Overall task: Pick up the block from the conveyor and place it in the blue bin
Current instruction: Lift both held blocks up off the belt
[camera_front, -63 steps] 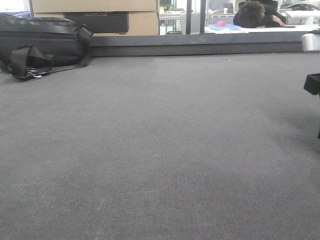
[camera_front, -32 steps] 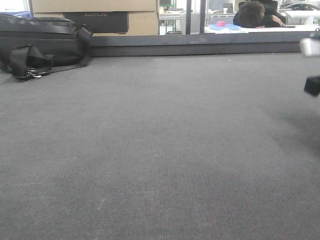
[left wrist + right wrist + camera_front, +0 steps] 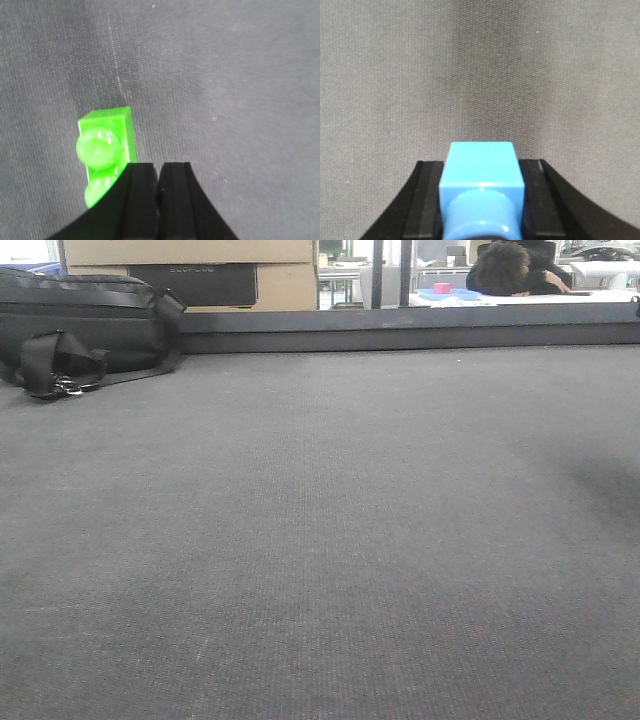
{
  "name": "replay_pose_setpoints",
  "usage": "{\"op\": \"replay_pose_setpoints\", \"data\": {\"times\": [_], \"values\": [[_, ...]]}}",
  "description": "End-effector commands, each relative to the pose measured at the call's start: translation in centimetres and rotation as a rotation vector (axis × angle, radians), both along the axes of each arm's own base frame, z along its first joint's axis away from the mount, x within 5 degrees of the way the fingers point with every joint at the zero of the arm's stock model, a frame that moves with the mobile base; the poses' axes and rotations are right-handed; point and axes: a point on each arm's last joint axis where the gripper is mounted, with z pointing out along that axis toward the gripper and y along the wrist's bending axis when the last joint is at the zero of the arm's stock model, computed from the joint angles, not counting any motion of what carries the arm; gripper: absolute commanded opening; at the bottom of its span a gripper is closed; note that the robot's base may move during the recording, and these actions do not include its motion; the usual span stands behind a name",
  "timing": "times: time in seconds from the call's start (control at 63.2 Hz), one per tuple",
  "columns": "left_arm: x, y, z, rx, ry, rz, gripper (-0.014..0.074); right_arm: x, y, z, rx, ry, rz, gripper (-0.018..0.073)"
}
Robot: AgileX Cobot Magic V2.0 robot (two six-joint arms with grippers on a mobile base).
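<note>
The conveyor (image 3: 330, 520) fills the front view as a wide dark grey woven belt; neither arm shows there. In the left wrist view my left gripper (image 3: 158, 167) hangs over the belt (image 3: 225, 90), shut, its black fingers pressed together with nothing between them. A bright green studded block (image 3: 105, 142) lies on the belt just left of the left finger, which covers its near end. In the right wrist view my right gripper (image 3: 482, 167) is shut on a light blue studded block (image 3: 481, 175), held above the belt (image 3: 480, 70). The blue bin is out of view.
A black bag (image 3: 80, 325) with straps lies at the belt's far left. Cardboard boxes (image 3: 190, 265) stand behind it. A dark raised edge (image 3: 400, 330) runs along the far side. A person (image 3: 510, 270) leans on a table beyond.
The black gripper part and white piece seen at the right edge of the front view have moved out of that view. The belt there now shows nothing but a faint shadow.
</note>
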Motion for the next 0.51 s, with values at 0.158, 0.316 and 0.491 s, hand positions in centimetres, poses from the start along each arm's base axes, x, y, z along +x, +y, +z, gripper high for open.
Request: {"op": "replay_pose_setpoints", "data": {"times": [0.158, 0.316, 0.491], "values": [[0.0, 0.7, 0.0, 0.061, -0.023, 0.117, 0.039, 0.0, 0.1, 0.5, 0.021, -0.03, -0.004, -0.0162], [-0.3, 1.7, -1.5, 0.075, -0.026, 0.184, 0.0424, 0.1, 0.1, 0.5, 0.029, -0.039, -0.007, -0.0162], [-0.2, 1.5, -3.5, 0.072, -0.002, 0.107, 0.0424, 0.5, 0.3, 0.5, 0.054, -0.064, -0.018, -0.0162]]}}
